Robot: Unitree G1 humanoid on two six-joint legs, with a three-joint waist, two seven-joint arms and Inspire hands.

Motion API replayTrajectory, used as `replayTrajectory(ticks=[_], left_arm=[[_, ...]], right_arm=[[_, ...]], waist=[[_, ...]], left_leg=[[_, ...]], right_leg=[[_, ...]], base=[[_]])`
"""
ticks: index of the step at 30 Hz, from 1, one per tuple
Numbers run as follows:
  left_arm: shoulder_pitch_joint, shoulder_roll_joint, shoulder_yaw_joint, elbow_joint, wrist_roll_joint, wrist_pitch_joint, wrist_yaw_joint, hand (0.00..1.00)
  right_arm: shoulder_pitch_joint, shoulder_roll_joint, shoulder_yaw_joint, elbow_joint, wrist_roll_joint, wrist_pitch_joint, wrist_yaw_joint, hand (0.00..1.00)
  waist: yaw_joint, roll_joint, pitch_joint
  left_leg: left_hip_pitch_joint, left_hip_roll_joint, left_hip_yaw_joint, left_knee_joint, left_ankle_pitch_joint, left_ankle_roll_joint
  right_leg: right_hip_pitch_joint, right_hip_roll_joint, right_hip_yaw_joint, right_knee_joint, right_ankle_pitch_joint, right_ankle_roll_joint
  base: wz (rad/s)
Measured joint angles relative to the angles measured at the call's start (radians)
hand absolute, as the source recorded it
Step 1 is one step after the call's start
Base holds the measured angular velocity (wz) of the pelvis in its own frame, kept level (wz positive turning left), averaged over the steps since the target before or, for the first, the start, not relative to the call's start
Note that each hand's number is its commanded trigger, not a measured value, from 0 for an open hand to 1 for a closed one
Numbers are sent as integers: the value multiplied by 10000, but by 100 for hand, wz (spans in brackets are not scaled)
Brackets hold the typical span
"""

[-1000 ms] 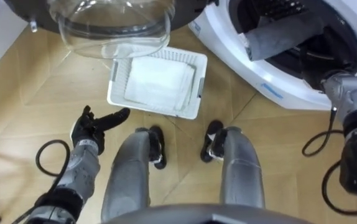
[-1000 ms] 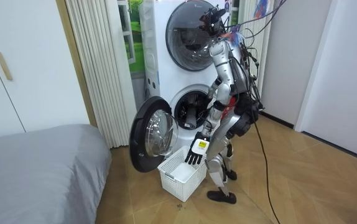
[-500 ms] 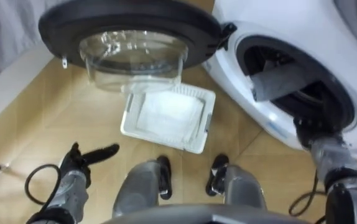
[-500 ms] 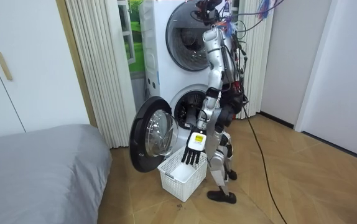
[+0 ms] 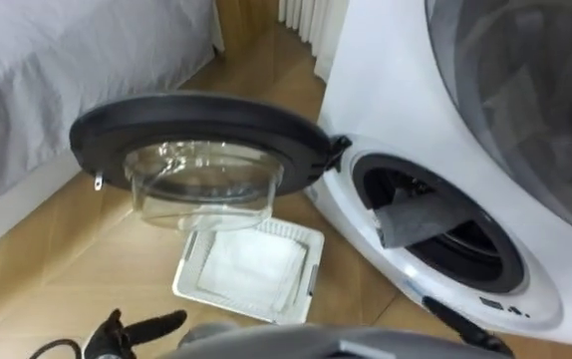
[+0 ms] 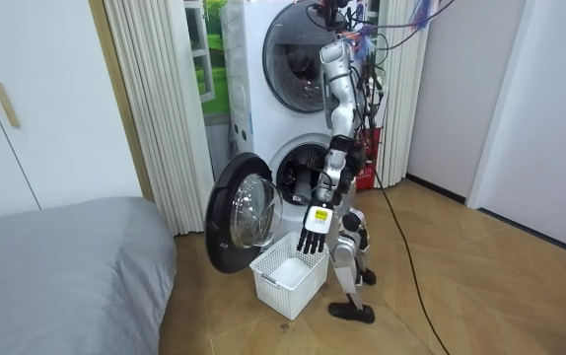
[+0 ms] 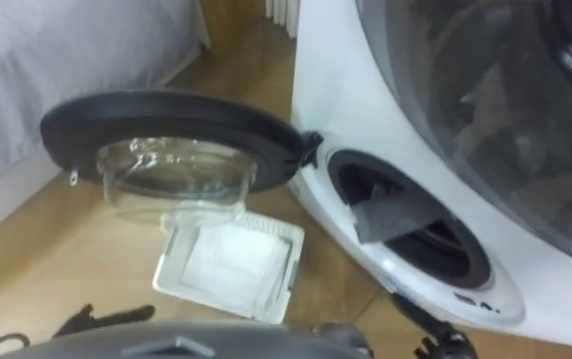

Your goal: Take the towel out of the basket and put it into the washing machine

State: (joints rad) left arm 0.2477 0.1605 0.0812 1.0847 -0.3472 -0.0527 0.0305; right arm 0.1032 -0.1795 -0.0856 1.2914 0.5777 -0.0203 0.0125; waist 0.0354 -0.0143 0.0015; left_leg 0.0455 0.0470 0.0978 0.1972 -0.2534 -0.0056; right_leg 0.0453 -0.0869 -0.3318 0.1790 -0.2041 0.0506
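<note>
Grey towel lodged in washing machine mouth; white cloth in basket; left hand fingers straight, empty; right hand open.

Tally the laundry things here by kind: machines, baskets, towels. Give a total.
Machines: 2, the lower washing machine with its door open and the upper machine with its door shut.
Baskets: 1, the basket on the floor.
Towels: 2, the grey towel in the drum's mouth and the white towel in the basket.
Total: 5.
</note>
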Motion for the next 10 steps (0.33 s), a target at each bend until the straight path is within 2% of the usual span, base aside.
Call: replayTrajectory(ticks=[3, 6, 10], left_arm=[[12, 43, 17, 33, 798, 187, 52, 0], [31, 43, 9, 50, 1518, 370, 61, 0], [92, 51, 13, -55, 3031, 592, 107, 0]], right_arm=[[-29, 39, 523, -115, -1504, 2, 66, 0], [-55, 144, 1026, -98, -2227, 4, 93, 0], [-23, 181, 1130, -72, -2422, 6, 135, 0]], waist=[[-5, 52, 51], [9, 6, 91], [-5, 18, 62]], left_leg=[[201, -8, -2, -24, 1, -1], [355, -4, -21, -42, 1, -2], [564, -12, -279, -118, 3, -3]], right_leg=[[266, 17, -17, -130, 0, 1], [449, 23, -2, -143, 0, 2], [609, 29, -6, -114, -1, 1]], base=[[3], [6], [2]])
